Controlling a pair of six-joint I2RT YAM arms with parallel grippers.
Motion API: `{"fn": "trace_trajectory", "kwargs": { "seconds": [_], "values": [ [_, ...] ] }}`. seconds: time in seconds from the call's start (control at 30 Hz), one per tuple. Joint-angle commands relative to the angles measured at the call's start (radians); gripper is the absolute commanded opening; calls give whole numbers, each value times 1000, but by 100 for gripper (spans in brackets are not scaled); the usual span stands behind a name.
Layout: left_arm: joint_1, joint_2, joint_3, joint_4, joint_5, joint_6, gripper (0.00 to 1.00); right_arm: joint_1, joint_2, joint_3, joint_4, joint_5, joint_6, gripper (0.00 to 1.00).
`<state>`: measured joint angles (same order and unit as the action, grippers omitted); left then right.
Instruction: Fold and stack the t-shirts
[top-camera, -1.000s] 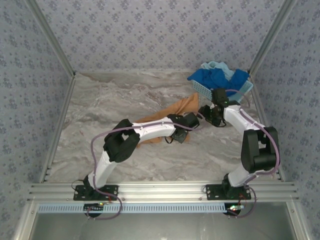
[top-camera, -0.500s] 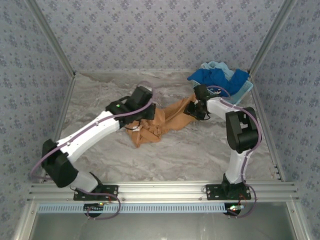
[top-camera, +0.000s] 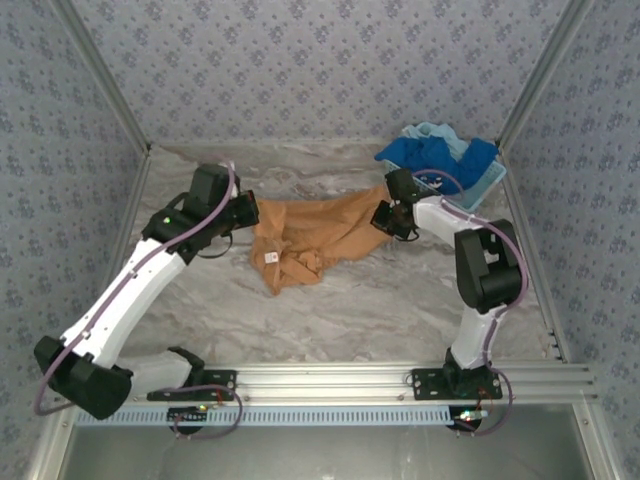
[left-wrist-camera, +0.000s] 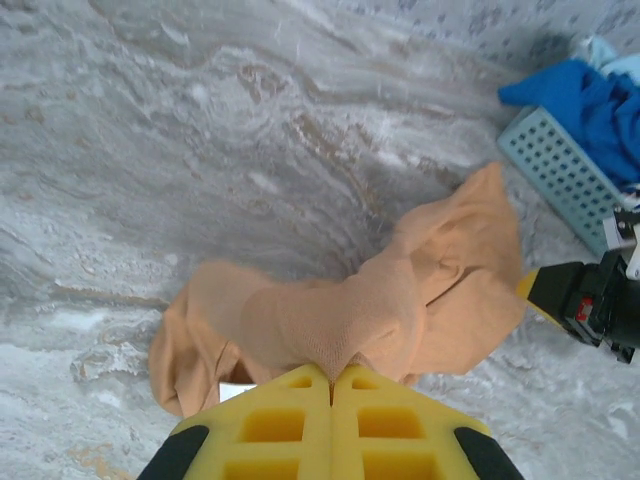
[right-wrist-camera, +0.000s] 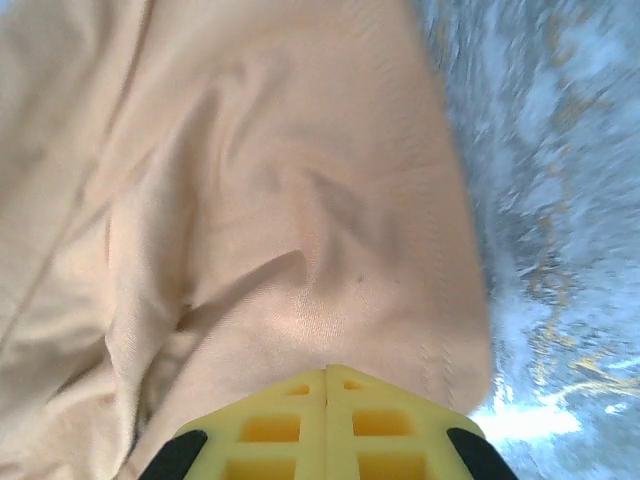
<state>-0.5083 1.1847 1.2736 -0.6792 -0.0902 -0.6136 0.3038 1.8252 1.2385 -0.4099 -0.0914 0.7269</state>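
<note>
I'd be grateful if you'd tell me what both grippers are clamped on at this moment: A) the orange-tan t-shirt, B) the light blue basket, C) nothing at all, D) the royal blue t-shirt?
A: the left gripper and the right gripper each have their jaws shut on the cloth of the orange-tan t-shirt, as both wrist views show.

The marbled table (top-camera: 200, 300) bears an orange-tan t-shirt (top-camera: 310, 235) and a light blue basket (top-camera: 402, 179).
</note>
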Motion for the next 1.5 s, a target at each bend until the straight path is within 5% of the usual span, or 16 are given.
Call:
{"fn": "trace_trajectory", "kwargs": {
  "seconds": [0.0, 0.13, 0.4, 0.6, 0.77, 0.93, 1.47],
  "values": [
    [10, -55, 45, -48, 4, 15, 0, 5, -61, 4, -30, 71, -6, 19],
    [11, -130, 1, -63, 24, 18, 0, 7, -28, 61, -28, 90, -4, 50],
    [12, -284, -196, -105, 80, -78, 0, 61, 220, 286, -48, 109, 4, 60],
    [13, -344, -251, -130, 54, -126, 0, 99, 402, 448, -93, 140, -131, 65],
    [14, -347, -233, -159, 14, -123, 0, 115, 478, 521, -157, 127, -172, 51],
    [24, -324, -170, -196, -61, -103, 0, 117, 441, 501, -166, 103, -161, 0],
    [39, -347, 140, -125, -209, -46, 0, 155, -349, 132, -2, 257, -155, 0]
  ]
}}
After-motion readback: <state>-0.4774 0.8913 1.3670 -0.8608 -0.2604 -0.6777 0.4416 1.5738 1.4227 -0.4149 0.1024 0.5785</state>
